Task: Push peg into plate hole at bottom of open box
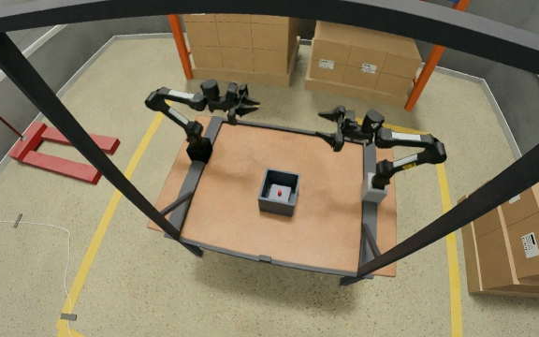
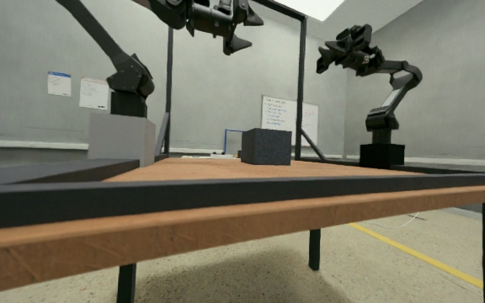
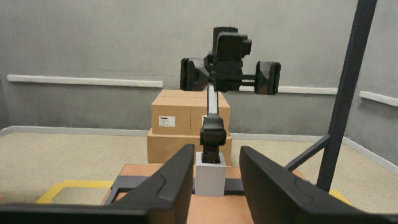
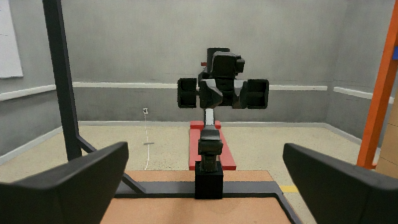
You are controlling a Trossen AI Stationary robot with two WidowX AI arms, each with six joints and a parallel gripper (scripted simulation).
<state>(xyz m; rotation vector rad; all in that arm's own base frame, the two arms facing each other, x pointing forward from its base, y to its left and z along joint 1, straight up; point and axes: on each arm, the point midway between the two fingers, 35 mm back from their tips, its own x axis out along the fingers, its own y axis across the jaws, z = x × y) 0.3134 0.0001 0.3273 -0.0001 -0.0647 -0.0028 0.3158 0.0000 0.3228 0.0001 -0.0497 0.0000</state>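
The open dark grey box [image 1: 277, 206] stands in the middle of the table; it also shows in the exterior view [image 2: 266, 146]. On its floor lies a light plate [image 1: 284, 194]. The red peg [image 1: 279, 192] stands in the plate; I cannot tell how deep it sits. My left gripper [image 1: 249, 106] is raised over the table's far left corner, well away from the box, with its fingers a little apart and nothing between them. My right gripper [image 1: 327, 124] is raised at the far right side, wide open and empty.
A dark frame rail [image 1: 293, 128] runs along the table's edges, with upright posts [image 2: 301, 88] at the corners. The right arm's base stands on a light pedestal [image 1: 371, 193], the left arm's on a dark one [image 1: 199, 151]. Cardboard boxes [image 1: 363, 63] stand behind.
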